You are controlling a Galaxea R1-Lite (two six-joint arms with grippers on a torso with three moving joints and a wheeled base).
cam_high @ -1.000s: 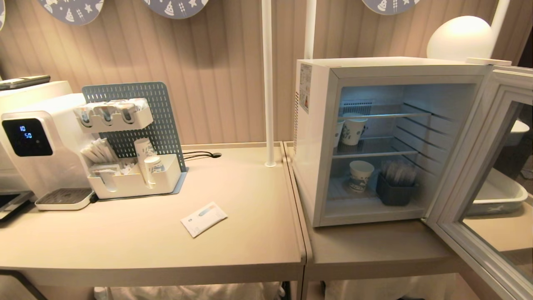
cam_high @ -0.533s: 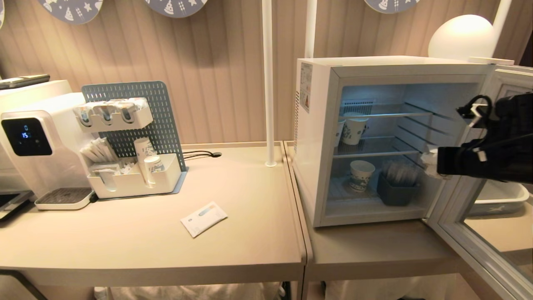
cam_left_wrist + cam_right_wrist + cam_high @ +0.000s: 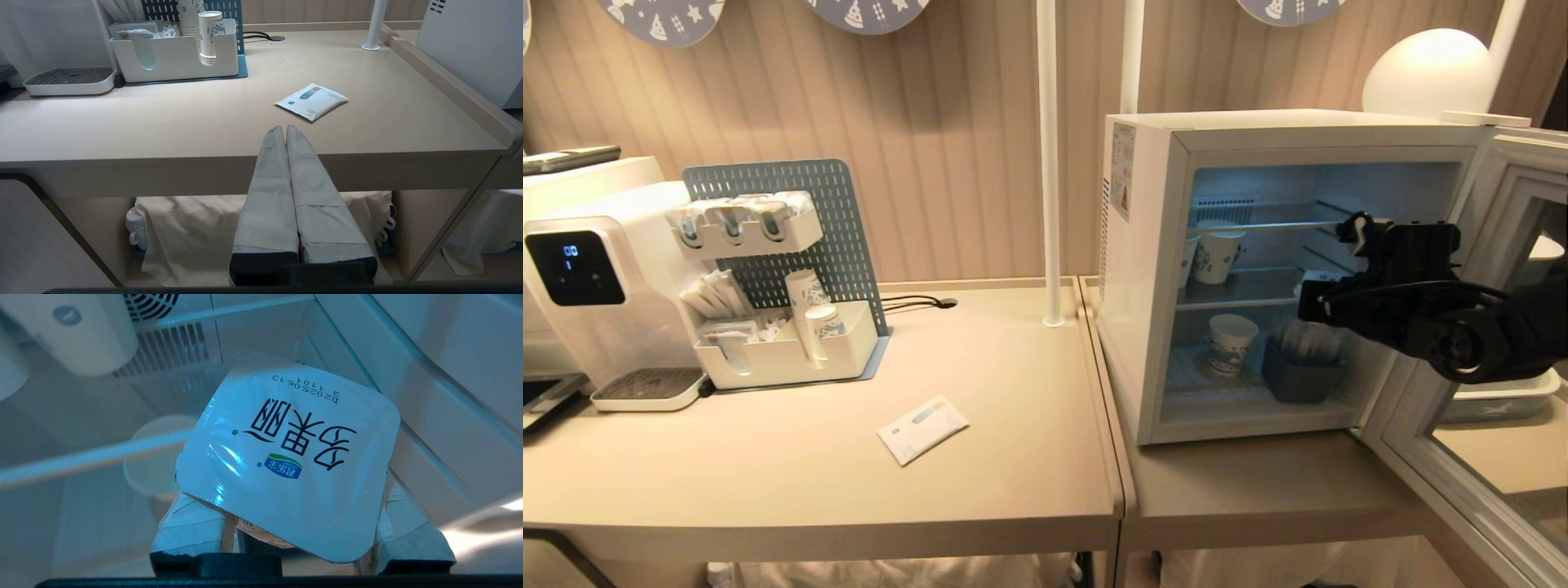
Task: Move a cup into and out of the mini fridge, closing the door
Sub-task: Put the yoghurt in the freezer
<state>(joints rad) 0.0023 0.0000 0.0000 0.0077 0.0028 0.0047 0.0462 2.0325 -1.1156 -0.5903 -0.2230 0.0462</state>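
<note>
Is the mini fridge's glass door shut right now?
No, the grey-framed glass door stands swung wide open, exposing the white mini fridge's glass shelves.

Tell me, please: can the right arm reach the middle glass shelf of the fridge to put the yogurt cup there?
Probably yes. The door stands wide open, the right gripper holds the cup at the fridge opening, and the shelf's right part looks free; paper cups stand only at its left.

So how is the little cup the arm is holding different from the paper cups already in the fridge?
The cup has a sealed squarish foil lid with print; the paper cups are open-topped, with blue patterns on their sides. The cup is clamped in the right gripper, off any shelf; the paper cups stand on the shelves. All are white and inside the mini fridge.
</note>
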